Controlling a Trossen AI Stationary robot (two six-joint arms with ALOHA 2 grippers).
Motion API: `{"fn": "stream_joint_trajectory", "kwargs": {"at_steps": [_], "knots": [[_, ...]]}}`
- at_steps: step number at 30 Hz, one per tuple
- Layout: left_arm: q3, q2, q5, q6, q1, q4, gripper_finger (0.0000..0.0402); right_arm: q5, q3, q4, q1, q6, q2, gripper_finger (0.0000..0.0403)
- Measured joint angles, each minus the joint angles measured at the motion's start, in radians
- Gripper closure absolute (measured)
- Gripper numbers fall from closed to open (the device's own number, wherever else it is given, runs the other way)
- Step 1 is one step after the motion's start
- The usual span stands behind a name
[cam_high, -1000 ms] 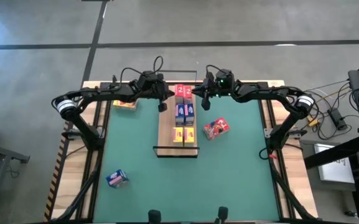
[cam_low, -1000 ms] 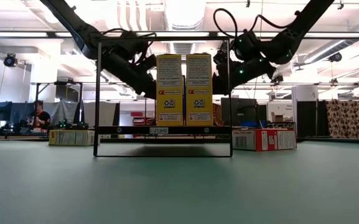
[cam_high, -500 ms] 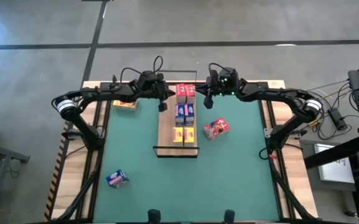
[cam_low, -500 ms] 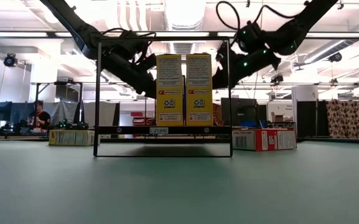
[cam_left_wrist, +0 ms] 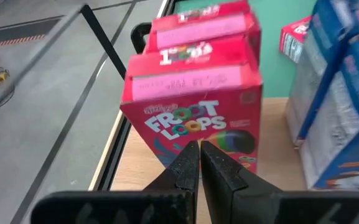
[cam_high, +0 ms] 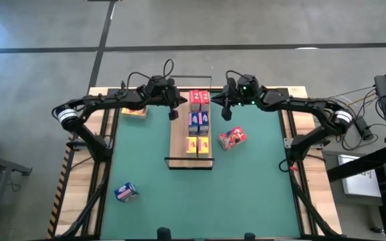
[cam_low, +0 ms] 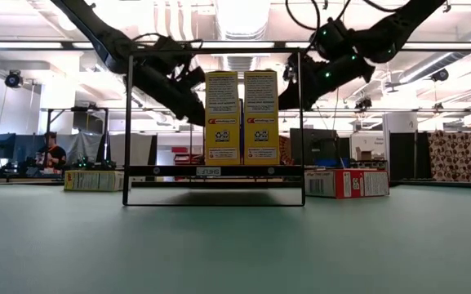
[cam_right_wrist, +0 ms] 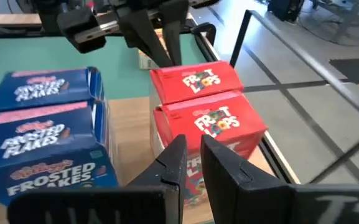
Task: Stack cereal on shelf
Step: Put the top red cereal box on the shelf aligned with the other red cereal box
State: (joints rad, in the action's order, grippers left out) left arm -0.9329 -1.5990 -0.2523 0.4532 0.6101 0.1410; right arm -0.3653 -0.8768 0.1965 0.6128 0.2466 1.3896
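Observation:
On the light-wood shelf (cam_high: 178, 144) the cereal stands upright in three pairs: red boxes (cam_high: 199, 98) at the far end, blue (cam_high: 199, 121) in the middle, yellow (cam_high: 197, 143) at the near end. Just left of the red pair, my left gripper (cam_high: 175, 112) is shut; its shut tips (cam_left_wrist: 199, 155) point at the nearer red box (cam_left_wrist: 195, 99). Right of that pair and higher up, my right gripper (cam_high: 225, 112) is shut with nothing between its fingers (cam_right_wrist: 191, 152). It looks down on the red boxes (cam_right_wrist: 210, 118) and blue boxes (cam_right_wrist: 42, 134).
A red box (cam_high: 231, 138) lies on the green mat right of the shelf. A blue box (cam_high: 125, 192) lies near the mat's front left, and a yellow one (cam_high: 134, 112) at the far left. The shelf's black wire frame (cam_low: 129, 122) rises at its ends.
My right gripper has drawn back from the red boxes toward the table's right edge and risen, still shut. The boxes have stayed in place.

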Motion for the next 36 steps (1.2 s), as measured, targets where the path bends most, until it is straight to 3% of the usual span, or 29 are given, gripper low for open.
{"fn": "stream_joint_trajectory", "kwargs": {"at_steps": [8,13,18,20,29,36], "knots": [[0.0,0.102,0.0,-0.053,-0.003,-0.168,0.0401,0.0,0.002,-0.15,-0.025,-0.048,-0.133,0.0365],[0.003,0.113,-0.001,-0.075,-0.003,-0.248,0.0401,0.026,0.045,-0.15,-0.04,-0.077,-0.145,0.0365],[0.008,0.079,-0.001,-0.081,-0.005,-0.2,0.0401,0.23,0.096,-0.07,-0.043,-0.07,-0.091,0.0365],[0.008,0.06,-0.001,-0.081,-0.006,-0.165,0.0401,0.254,0.099,-0.035,-0.042,-0.068,-0.056,0.0365],[0.008,0.029,-0.001,-0.105,-0.006,-0.136,0.0401,0.252,0.088,0.141,-0.043,-0.045,0.108,0.0365],[0.008,0.029,-0.001,-0.105,-0.007,-0.137,0.0401,0.174,0.033,0.158,-0.045,-0.045,0.185,0.0365]]}}
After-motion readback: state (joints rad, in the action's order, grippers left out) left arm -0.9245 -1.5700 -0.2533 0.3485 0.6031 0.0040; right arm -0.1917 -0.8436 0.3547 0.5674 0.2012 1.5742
